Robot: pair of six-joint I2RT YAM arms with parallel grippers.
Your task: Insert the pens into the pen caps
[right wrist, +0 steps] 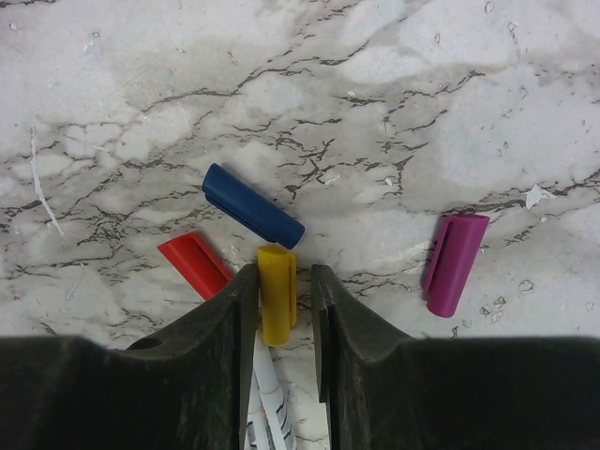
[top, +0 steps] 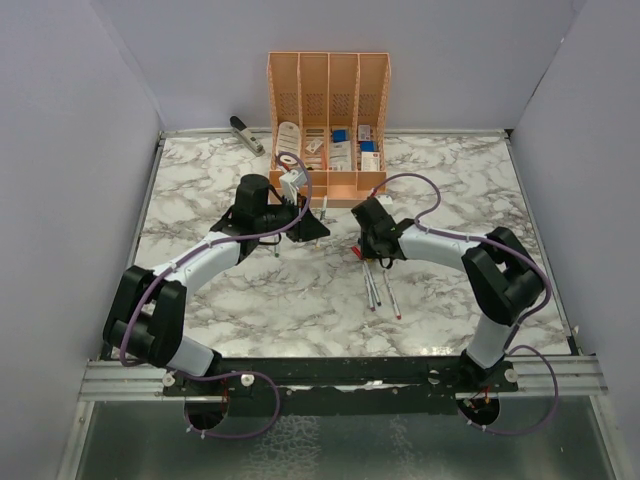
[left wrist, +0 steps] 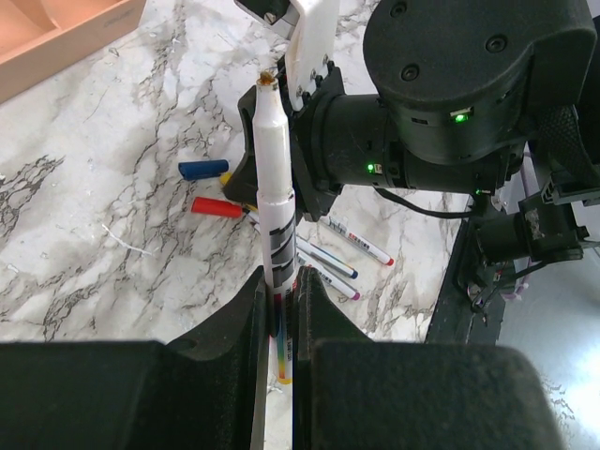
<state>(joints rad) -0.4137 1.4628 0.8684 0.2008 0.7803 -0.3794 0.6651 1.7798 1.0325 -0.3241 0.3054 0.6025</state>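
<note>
Now left gripper (left wrist: 279, 281) clamps thin white marker pen (left wrist: 274, 159) tip-up for capping; right gripper (right wrist: 284, 277) straddles yellow plastic cap (right wrist: 277, 300), pinched or not, cannot tell.

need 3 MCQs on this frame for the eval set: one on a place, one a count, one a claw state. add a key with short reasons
1. Where is the yellow cap?
A) between the right claw's fingers
B) at the far table edge
C) hanging from a cable

2. How many caps show in the right wrist view?
A) two
B) four
C) six

3. What is the left claw doing?
A) open, empty
B) shut on a pen
C) shut on a cap

Key:
1 A, the two fingers flank it in the right wrist view.
2 B, the yellow one plus the blue cap, red cap and purple cap.
3 B, the left wrist view shows the pen pinched between the fingers, tip pointing up.
</note>
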